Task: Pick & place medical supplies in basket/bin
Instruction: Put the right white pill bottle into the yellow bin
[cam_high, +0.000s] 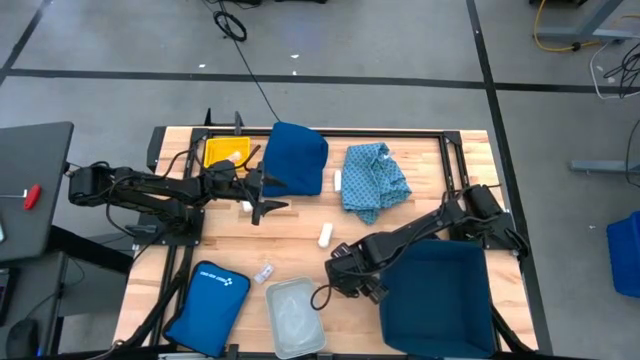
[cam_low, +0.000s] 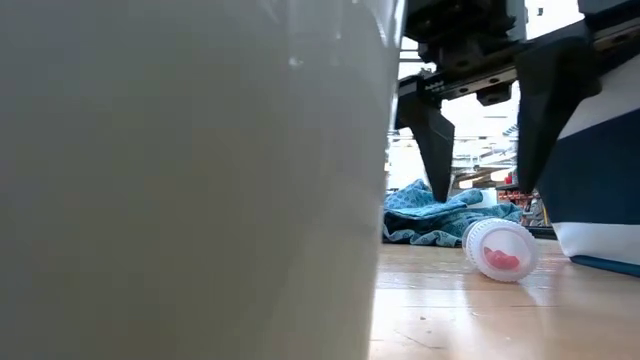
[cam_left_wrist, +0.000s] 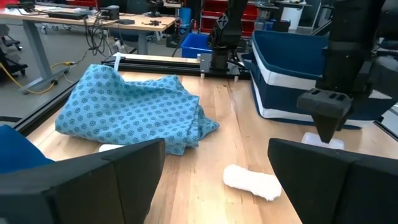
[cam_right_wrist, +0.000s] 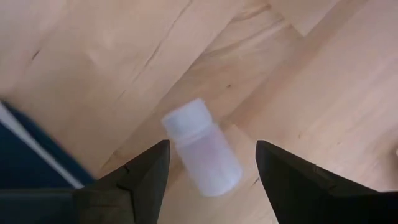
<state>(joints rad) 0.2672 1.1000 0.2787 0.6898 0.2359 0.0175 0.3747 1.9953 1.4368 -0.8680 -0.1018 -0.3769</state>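
Observation:
A small white bottle (cam_right_wrist: 202, 155) lies on its side on the wood; in the low view the bottle (cam_low: 500, 250) shows a white cap and pink contents. My right gripper (cam_right_wrist: 211, 180) hangs open just above it, pointing down, one finger on either side and clear of it (cam_low: 485, 190). My left gripper (cam_high: 262, 196) is open and level near the dark blue cloth (cam_high: 298, 158). Ahead of it lies a white roll (cam_left_wrist: 252, 182), also in the high view (cam_high: 325, 235). A tiny clear packet (cam_high: 264, 273) rests on the table.
A dark blue bin (cam_high: 440, 300) stands right of my right gripper. A clear tray (cam_high: 293, 315) and a blue zip pouch (cam_high: 210, 305) sit at the near edge. A patterned light blue cloth (cam_high: 373, 180) and a yellow container (cam_high: 225, 152) lie toward the far edge.

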